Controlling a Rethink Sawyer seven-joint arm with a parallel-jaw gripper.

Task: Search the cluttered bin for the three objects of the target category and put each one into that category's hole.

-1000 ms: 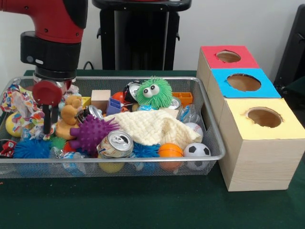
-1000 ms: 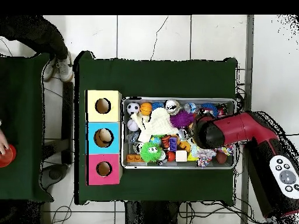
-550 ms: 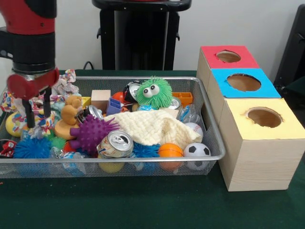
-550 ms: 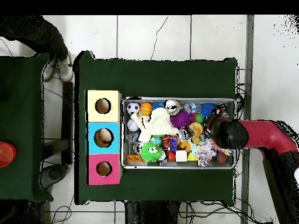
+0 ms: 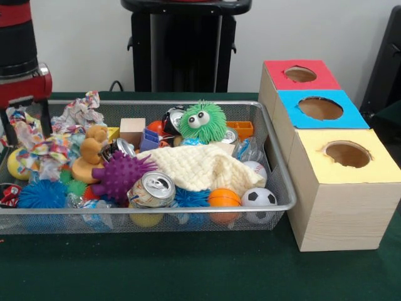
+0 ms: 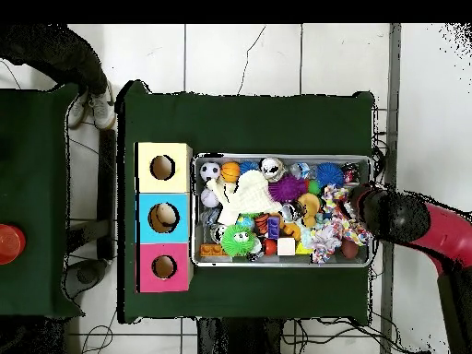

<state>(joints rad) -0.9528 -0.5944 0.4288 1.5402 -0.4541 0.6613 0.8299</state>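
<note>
Table [image 5: 188,269] in green cloth carries a wire bin [image 5: 276,169] heaped with toys, and beside it three wooden boxes with holes: red [image 5: 301,74], blue [image 5: 320,108], yellow [image 5: 346,153]. Over the bin's end the gripper [image 5: 25,128] hangs at crumpled multicoloured wrapping; whether it grips is unclear. A cream cloth [image 5: 200,168] covers the middle.

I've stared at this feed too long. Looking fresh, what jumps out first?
The fuzzy green googly-eyed toy at the back of the wire bin grabs the eye, with the spiky purple ball and a dented soda can nearer the front. A cream knitted cloth drapes over the middle. Beside the bin stand three boxes topped red, blue and yellow, each with a round hole.
</note>
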